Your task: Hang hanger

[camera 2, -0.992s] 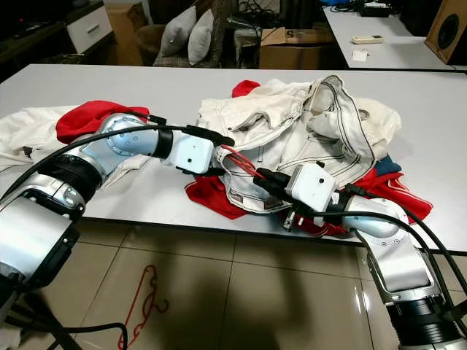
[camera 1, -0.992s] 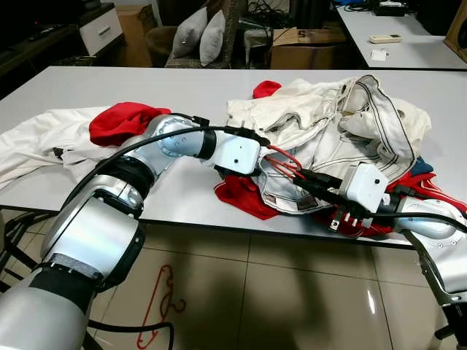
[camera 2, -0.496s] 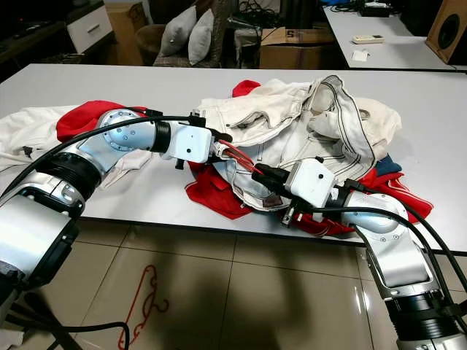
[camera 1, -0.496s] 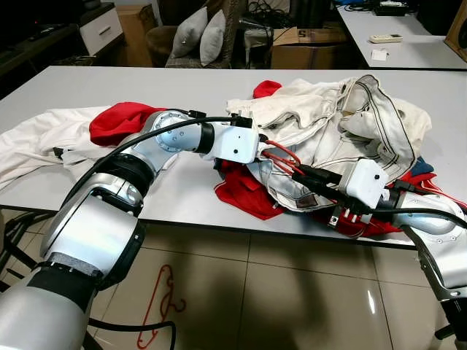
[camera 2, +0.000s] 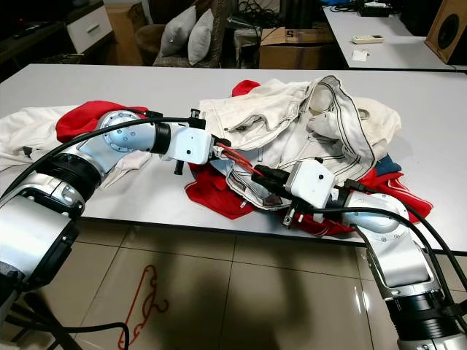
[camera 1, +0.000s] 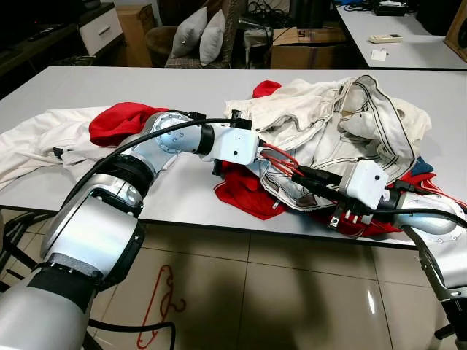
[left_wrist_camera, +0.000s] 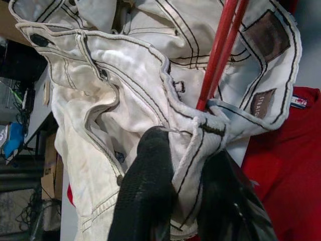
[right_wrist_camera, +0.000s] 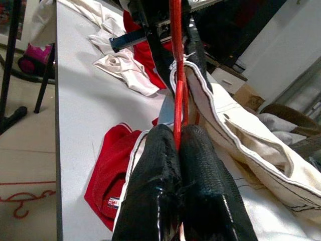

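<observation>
A white garment with dark stitching (camera 1: 343, 124) lies bunched on the grey table (camera 1: 182, 197), over red clothes (camera 1: 244, 193). My left gripper (camera 1: 258, 150) is shut on the garment's hem (left_wrist_camera: 193, 160), pinched between its black fingers (left_wrist_camera: 150, 196). A thin red hanger (camera 1: 283, 159) runs from under that hem towards my right gripper (camera 1: 305, 176). The right gripper (right_wrist_camera: 178, 138) is shut on the hanger's wire (right_wrist_camera: 175, 65), near the table's front edge. Part of the hanger is hidden inside the garment.
A red cloth (camera 1: 120, 120) and a white cloth (camera 1: 36, 138) lie at the table's left. Another red hanger (camera 1: 162, 295) lies on the tiled floor below the front edge. Behind stand a second table (camera 1: 408, 44), cushions (camera 1: 201, 33) and a cardboard box (camera 1: 306, 45).
My left gripper has risen a little and drawn back, lifting the white hem up along the hanger. The right gripper has hardly moved.
</observation>
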Controlling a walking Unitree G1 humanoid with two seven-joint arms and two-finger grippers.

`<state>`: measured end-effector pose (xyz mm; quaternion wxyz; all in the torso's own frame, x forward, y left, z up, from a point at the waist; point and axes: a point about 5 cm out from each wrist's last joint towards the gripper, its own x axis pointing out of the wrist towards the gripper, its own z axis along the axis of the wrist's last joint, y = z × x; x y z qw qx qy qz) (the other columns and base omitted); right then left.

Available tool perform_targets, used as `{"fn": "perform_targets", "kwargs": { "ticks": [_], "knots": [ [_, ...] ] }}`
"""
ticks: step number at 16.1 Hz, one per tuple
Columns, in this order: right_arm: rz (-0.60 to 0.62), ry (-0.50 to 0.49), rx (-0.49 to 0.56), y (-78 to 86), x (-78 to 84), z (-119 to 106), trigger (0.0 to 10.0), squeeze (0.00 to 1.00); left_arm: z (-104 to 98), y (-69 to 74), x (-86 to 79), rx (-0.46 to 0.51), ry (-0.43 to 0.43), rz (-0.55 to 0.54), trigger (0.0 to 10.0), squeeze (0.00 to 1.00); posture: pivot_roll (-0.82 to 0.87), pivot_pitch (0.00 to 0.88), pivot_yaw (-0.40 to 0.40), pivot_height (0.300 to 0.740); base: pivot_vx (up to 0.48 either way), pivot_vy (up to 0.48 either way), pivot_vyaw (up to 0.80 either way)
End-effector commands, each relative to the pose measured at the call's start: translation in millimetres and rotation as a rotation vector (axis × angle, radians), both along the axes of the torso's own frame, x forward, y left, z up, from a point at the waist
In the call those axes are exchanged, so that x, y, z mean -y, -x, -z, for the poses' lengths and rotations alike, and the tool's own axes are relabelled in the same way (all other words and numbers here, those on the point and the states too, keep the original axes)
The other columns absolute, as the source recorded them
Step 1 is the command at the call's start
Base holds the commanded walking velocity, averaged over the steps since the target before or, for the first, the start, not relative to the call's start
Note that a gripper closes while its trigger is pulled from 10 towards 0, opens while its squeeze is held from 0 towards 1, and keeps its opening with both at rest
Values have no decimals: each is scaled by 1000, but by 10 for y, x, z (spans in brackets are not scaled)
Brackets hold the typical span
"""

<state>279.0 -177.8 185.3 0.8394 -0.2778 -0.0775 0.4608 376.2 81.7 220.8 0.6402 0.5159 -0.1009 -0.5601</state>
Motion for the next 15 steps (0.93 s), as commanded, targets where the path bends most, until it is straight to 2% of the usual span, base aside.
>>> {"fn": "perform_targets", "kwargs": {
  "ticks": [1, 6, 9, 11, 12, 13, 15],
  "knots": [
    [-64, -21, 46, 3, -65, -135, 10000, 0, 116, 4, -44, -33, -8, -31, 0, 0, -105, 0, 100, 740, 0, 0, 0],
    [-96, -17, 72, -56, -89, -234, 10000, 0, 348, 44, -95, -77, -6, -72, 0, 0, -97, 0, 60, 740, 0, 0, 0],
    [-104, -22, 86, -94, -125, -256, 10000, 0, 326, 35, -104, -76, 4, -80, 0, 0, -92, 0, 56, 740, 0, 0, 0],
    [-73, -47, 118, -148, -130, -295, 10000, 0, 257, 14, -94, -82, 53, -92, 0, 0, -90, 0, 64, 740, 0, 0, 0],
    [-66, -56, 112, -159, -123, -291, 10000, 192, 243, 5, -93, -82, 68, -102, 0, 0, -90, 0, 69, 740, 0, 0, 0],
    [-59, -65, 105, -163, -114, -285, 10000, 1000, 231, -8, -96, -82, 79, -116, 0, 0, -90, 0, 73, 740, 0, 0, 0],
    [-43, -73, 109, -149, -75, -293, 10000, 1000, 207, -48, -138, -71, 85, -168, 0, 0, -92, 0, 84, 740, 0, 0, 0]
  ]
}}
